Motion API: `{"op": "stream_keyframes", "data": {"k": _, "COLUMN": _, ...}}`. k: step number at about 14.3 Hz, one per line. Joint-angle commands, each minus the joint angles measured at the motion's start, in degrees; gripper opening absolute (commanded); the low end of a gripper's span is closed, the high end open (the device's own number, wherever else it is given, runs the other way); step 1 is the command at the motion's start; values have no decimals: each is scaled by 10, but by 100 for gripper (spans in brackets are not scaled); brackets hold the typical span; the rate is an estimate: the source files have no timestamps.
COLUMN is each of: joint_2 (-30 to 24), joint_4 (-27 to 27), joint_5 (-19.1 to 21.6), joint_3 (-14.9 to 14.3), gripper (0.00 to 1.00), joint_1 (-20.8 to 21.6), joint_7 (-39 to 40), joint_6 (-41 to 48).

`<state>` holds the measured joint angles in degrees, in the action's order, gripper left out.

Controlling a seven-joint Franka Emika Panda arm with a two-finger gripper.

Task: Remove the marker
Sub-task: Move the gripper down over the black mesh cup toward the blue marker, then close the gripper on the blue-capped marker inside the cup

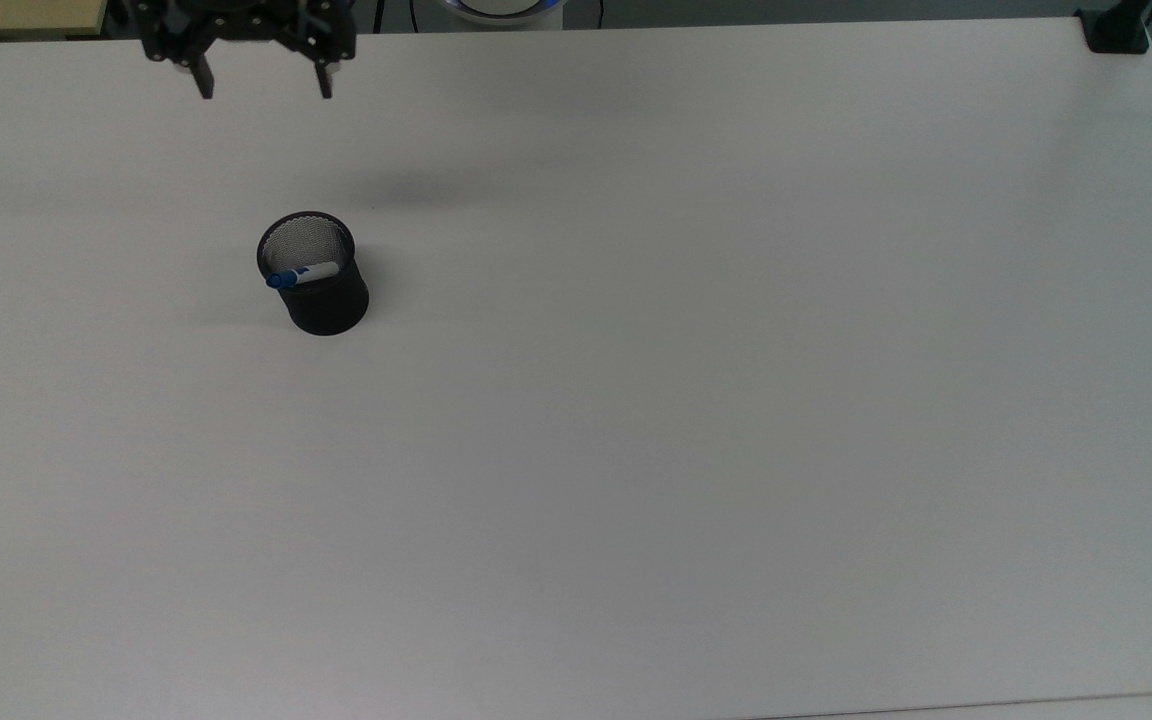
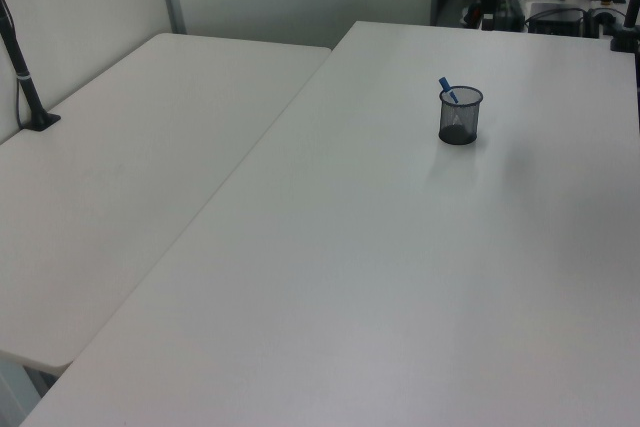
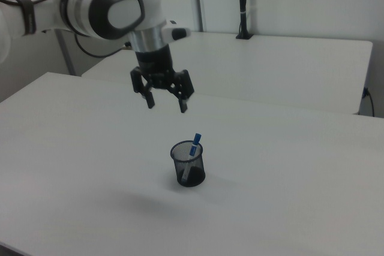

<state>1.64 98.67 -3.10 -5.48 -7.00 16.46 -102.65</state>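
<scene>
One marker [image 3: 194,145] leans inside the black mesh cup [image 3: 188,170] on the tabletop [image 1: 736,400]. Up high, the claw [image 3: 166,102] hangs spread wide, holding nothing.

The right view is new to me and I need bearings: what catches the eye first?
The black mesh cup standing alone on the white table, with the marker leaning in it, blue cap poking above the rim. Above it and toward the right view's left hangs the pincer, open and empty.

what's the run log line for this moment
phase: approach | gripper: open, empty, raised above table | blue-capped white marker: leaning in black mesh cup | contact: none
</scene>
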Motion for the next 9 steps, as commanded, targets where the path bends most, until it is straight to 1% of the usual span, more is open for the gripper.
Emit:
{"op": "stream_keyframes", "data": {"k": 1, "joint_2": 10, "joint_4": 48, "joint_5": -7, "joint_3": -2, "gripper": 100, "joint_1": -24, "joint_7": -52, "joint_6": -114}}
{"op": "stream_keyframes", "data": {"k": 2, "joint_2": 26, "joint_4": 66, "joint_5": -9, "joint_3": -2, "gripper": 100, "joint_1": -22, "joint_7": -99, "joint_6": -172}}
{"op": "stream_keyframes", "data": {"k": 3, "joint_2": 35, "joint_4": 79, "joint_5": -16, "joint_3": -2, "gripper": 100, "joint_1": -21, "joint_7": -128, "joint_6": -207}}
{"op": "stream_keyframes", "data": {"k": 4, "joint_2": 46, "joint_4": 97, "joint_5": -45, "joint_3": -1, "gripper": 100, "joint_1": -18, "joint_7": -159, "joint_6": -241}}
{"op": "stream_keyframes", "data": {"k": 5, "joint_2": 62, "joint_4": 101, "joint_5": -67, "joint_3": 2, "gripper": 100, "joint_1": -16, "joint_7": -170, "joint_6": -251}}
{"op": "stream_keyframes", "data": {"k": 6, "joint_2": 77, "joint_4": 98, "joint_5": -69, "joint_3": 3, "gripper": 97, "joint_1": -13, "joint_7": -173, "joint_6": -253}}
{"op": "stream_keyframes", "data": {"k": 8, "joint_2": 82, "joint_4": 98, "joint_5": -63, "joint_3": 3, "gripper": 92, "joint_1": -11, "joint_7": -184, "joint_6": -272}}
{"op": "stream_keyframes", "data": {"k": 9, "joint_2": 85, "joint_4": 101, "joint_5": -62, "joint_3": 4, "gripper": 86, "joint_1": -10, "joint_7": -191, "joint_6": -279}}
